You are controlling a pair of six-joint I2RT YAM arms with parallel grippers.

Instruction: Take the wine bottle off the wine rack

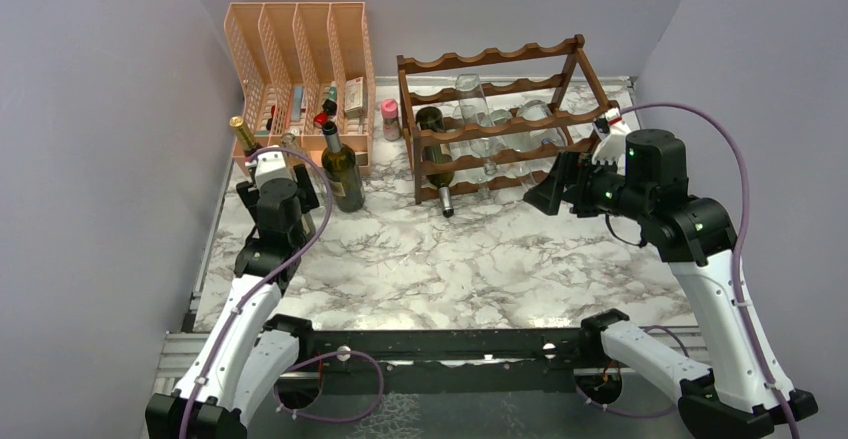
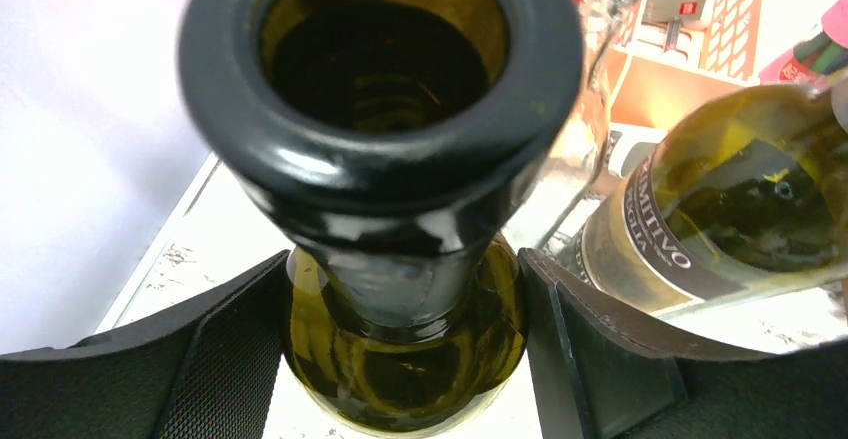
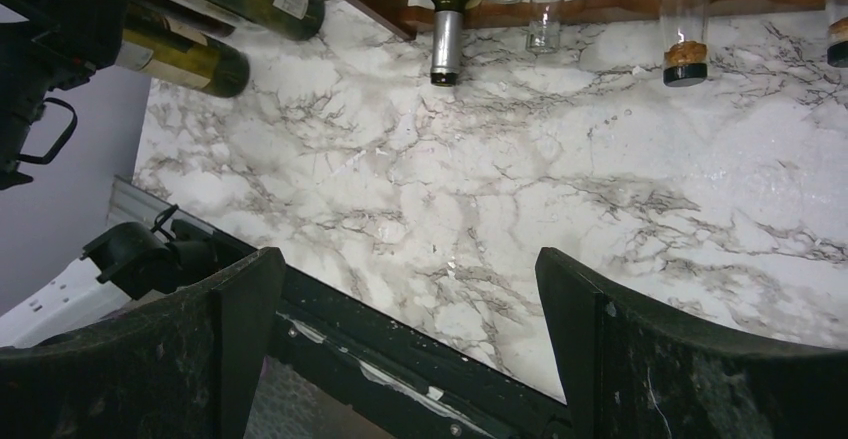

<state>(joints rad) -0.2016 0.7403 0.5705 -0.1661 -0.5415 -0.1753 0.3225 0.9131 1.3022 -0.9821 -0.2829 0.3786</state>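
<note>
While the dark brown wooden wine rack w/ wavy rails (image 1: 490, 57) stands at the far centre-right of the white marble-pattern tabletop (image 1: 450, 269), one dark green glass wine bottle w/ a silver foil neck (image 1: 436, 149) lies in its left column, neck pointing to the near side and sticking out past the lowest rail. Clear glass bottles (image 1: 470, 99) fill slots to its right.

Right gripper (image 1: 548, 191) hovers just near of the rack's right end. Its jaws are spread wide w/ nothing btwn them, only marble below.

Over at the far left, the left gripper (image 2: 405, 359) straddles an upright olive-green glass bottle w/ an open black-lipped mouth (image 2: 380, 149). The pads (image 2: 230, 359) sit against the glass on both sides below the neck, so it looks gripped. Just right of it stands another dark bottle w/ a pale label (image 2: 720, 209). Behind these is a peach mesh file organizer (image 1: 300, 49), and a small pink-capped jar (image 1: 389, 119) sits btwn organizer and rack.
</note>
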